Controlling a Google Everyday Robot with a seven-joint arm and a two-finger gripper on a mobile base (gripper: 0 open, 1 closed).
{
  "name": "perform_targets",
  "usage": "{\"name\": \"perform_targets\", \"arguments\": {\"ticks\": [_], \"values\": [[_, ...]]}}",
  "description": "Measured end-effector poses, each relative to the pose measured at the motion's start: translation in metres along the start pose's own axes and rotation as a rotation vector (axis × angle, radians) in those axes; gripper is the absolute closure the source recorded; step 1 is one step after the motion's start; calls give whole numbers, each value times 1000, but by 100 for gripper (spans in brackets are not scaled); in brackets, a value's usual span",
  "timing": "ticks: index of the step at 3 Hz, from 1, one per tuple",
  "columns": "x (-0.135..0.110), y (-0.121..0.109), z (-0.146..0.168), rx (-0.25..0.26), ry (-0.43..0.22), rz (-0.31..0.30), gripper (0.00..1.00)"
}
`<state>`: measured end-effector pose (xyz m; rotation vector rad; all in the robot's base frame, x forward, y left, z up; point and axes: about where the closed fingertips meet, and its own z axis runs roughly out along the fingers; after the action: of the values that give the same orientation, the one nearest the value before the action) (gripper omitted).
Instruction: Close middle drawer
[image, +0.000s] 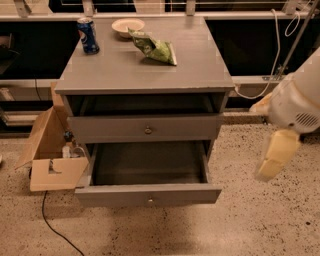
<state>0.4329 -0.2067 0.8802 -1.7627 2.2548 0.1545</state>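
The middle drawer (148, 195) stands pulled far out, the gripper (275, 159) hanging apart at its right.

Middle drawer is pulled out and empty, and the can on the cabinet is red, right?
No: the camera view shows a blue can, not red. The middle drawer is pulled out and empty; the gripper hangs at the view's right, apart from it.

The single camera is looking down from above and in front of the cabinet (125, 72), facing its drawer fronts at a steep slant. It is sitting near enough that the cabinet is filling the middle of the frame, with its top, its fronts and the speckled floor (250, 225) all showing. The gripper (276, 156) is hanging at the right edge, apart from the cabinet's right side.
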Motion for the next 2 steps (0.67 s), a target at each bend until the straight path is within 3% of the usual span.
{"name": "perform_targets", "arguments": {"ticks": [1, 2], "values": [[12, 17, 65, -102, -39, 22, 0], [18, 38, 146, -212, -88, 84, 0]]}}
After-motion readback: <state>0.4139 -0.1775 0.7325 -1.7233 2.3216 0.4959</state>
